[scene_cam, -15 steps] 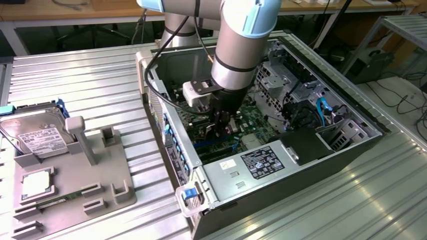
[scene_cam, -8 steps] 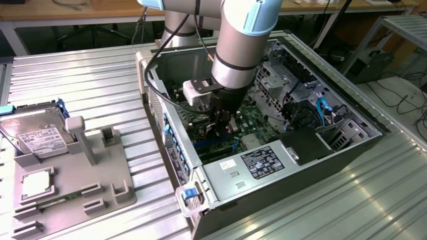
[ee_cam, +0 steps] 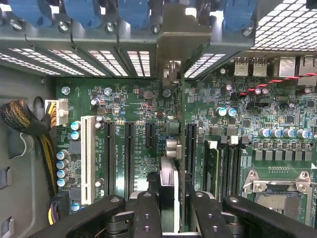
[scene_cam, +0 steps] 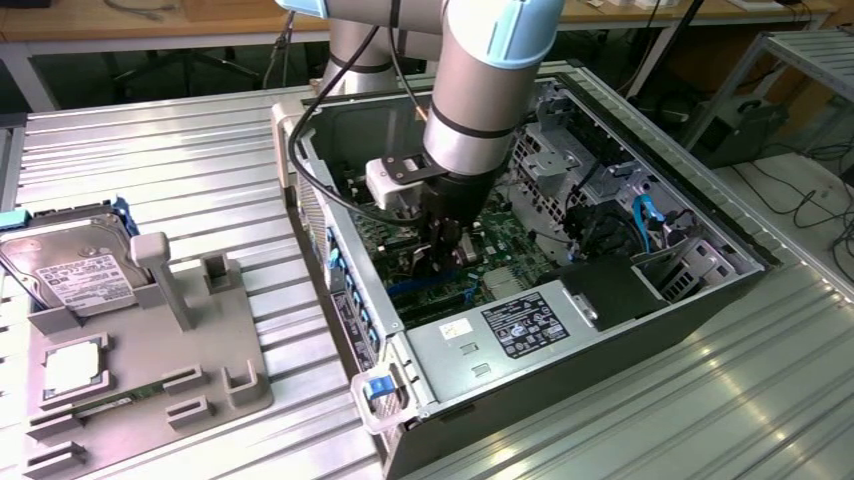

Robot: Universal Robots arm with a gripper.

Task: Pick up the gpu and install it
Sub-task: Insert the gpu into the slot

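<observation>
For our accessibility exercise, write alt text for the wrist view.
The gripper holds the gpu edge-on above a green motherboard inside an open computer case, the card's metal bracket up against the case's vented rear slots. Black expansion slots and one white slot run beside the card, with an empty processor socket to one side.

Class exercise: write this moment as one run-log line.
gripper: shut on thin dark circuit-card gpu | place: inside open black computer case, card edge-on over green motherboard | silver hard drive: in grey holder
</observation>
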